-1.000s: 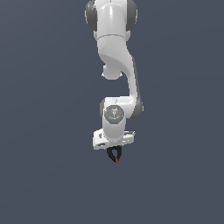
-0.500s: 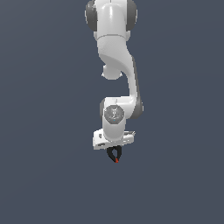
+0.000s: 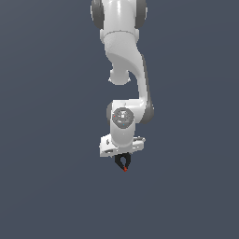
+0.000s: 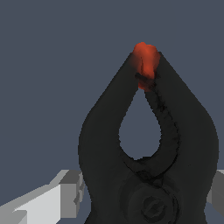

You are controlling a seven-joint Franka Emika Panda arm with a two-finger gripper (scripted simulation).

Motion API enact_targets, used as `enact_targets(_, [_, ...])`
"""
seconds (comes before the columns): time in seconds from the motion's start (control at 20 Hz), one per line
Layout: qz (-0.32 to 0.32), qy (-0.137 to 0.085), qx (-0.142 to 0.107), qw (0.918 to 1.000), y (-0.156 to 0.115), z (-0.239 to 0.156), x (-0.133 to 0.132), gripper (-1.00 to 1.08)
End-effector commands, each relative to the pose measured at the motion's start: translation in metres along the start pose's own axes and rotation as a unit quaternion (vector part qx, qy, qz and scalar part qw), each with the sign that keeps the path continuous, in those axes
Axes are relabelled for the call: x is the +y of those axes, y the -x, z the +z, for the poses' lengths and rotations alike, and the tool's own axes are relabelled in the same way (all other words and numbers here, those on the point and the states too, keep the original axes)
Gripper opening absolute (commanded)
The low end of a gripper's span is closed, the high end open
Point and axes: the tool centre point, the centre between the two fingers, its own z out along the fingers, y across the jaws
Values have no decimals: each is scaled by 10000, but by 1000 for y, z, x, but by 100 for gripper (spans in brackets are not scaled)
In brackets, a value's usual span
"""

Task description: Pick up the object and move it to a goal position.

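Across the earlier exterior pictures and the present one, only a slight change can be made out. The white jointed robot arm (image 3: 125,70) hangs in a slightly changed pose against the plain grey-blue ground. Its gripper (image 3: 123,158) sits slightly higher in the exterior view. The small black spring clamp with a red tip (image 3: 123,163) points down from the gripper as before. No counter edge or corner shows in either view to place them against.
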Motion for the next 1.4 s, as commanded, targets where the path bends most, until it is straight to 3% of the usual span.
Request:
enact_targets(0.0, [-1,3,16,10000,2,-12,-3,-100])
enact_targets(0.5, [-2,6,17,10000,25,-85,-23,-100])
enact_targets(1.35, [-4,9,17,10000,80,-269,-74,-100])
